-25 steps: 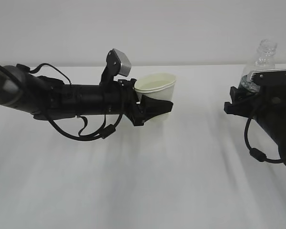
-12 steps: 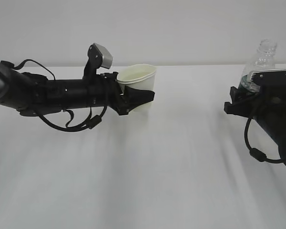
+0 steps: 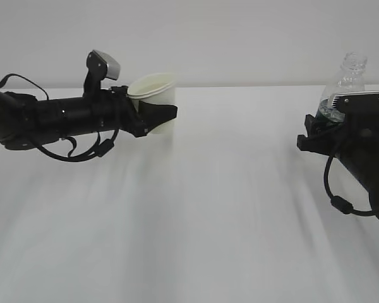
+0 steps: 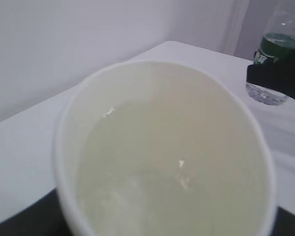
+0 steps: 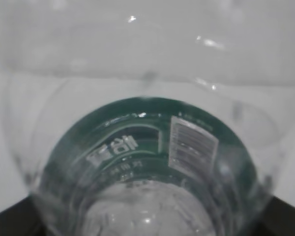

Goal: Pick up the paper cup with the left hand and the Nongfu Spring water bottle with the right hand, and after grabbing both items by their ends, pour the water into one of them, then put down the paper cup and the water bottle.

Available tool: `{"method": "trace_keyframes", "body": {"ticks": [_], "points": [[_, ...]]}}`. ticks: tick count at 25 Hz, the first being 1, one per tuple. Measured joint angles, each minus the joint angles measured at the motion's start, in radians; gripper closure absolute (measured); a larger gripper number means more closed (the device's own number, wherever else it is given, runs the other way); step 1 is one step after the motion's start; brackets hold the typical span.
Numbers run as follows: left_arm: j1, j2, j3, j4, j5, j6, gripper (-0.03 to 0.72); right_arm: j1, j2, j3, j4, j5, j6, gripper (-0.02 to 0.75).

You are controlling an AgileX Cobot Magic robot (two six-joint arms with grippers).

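My left hand (image 3: 159, 118), the black gripper on the long cabled arm, has its jaws about halfway apart and clamped round the small white paper cup (image 3: 155, 101) with the rolled rim. Grip sits low on the cup wall; the cup is off the white table (image 3: 227, 208) and leans a little toward the arm.

The left wrist view shows clear water (image 4: 152, 196) in the cup, a good part of the way up the cream inside.

My right hand (image 3: 322, 136), the black gripper with the light-grey panel, is closed round the lower body of the small clear ribbed plastic bottle (image 3: 347, 79) with the dark green label band. No cap, neck upright. It is held up clear of the table. The two hands are well apart.

My read: pour looks done, set-down is what's left.

Risks:
- Cup is thin paper, full-ish, held by two jaws only. More squeeze ovals the rim and pushes water over.
- The lean: a fast swing or hard stop sloshes it out on the low side.
- Landing tilted puts one edge of the base down first; opening then tips it.
- The table is plain white and gives poor depth cues, so an early drop or a crushed base is possible.
- Bottle is nearly empty and light, so dragging a jaw on release could topple it.
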Motion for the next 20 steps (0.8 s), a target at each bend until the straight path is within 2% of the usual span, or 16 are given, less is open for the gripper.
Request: {"method": "trace_keyframes", "body": {"ticks": [9,20], "points": [[0.094,0.000,0.000,-0.010,0.002,0.000,0.255,0.000,0.000,0.000,0.000,0.000,0.000,0.237],[0.156,0.000,0.000,-0.020,0.002,0.015,0.255,0.000,0.000,0.000,0.000,0.000,0.000,0.237]]}}
